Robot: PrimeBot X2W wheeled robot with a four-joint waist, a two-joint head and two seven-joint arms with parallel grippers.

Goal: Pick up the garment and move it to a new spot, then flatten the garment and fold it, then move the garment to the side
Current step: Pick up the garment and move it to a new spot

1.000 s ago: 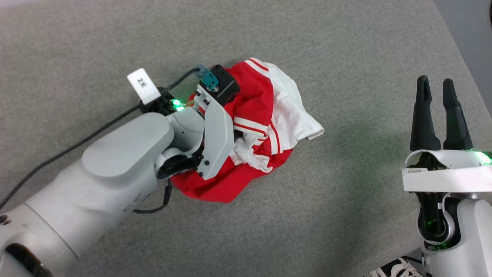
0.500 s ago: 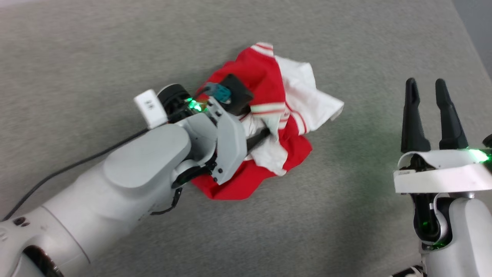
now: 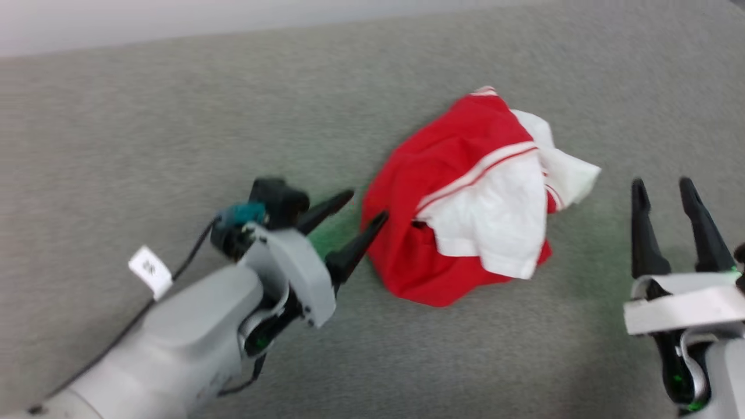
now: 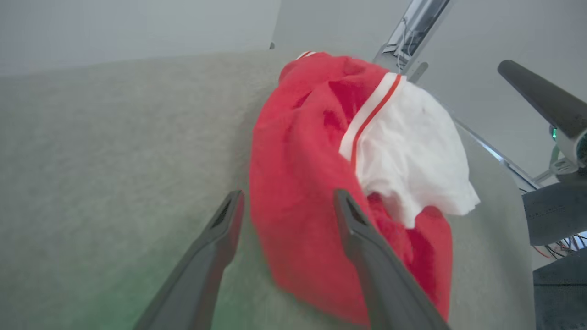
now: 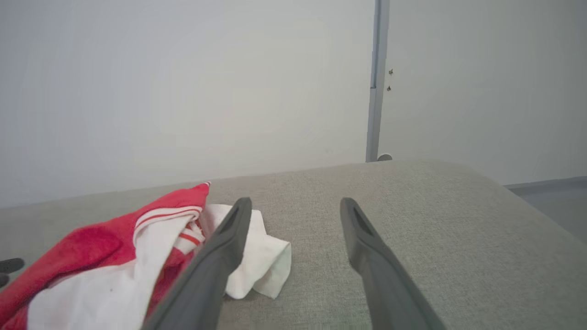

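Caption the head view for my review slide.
Open left hand beside the crumpled red-and-white shirt on a grey surface; open right hand stands apart.

Everything is lit by soft, even, bright light, and only a faint shadow is cast under the garment (image 3: 460, 233). The head view is smeared by motion blur. A green glow is thrown on the grey surface (image 3: 174, 116) beside the left gripper (image 3: 366, 204). In the left wrist view the near fingers (image 4: 202, 266) are blurred and the edges are bowed by the wide lens
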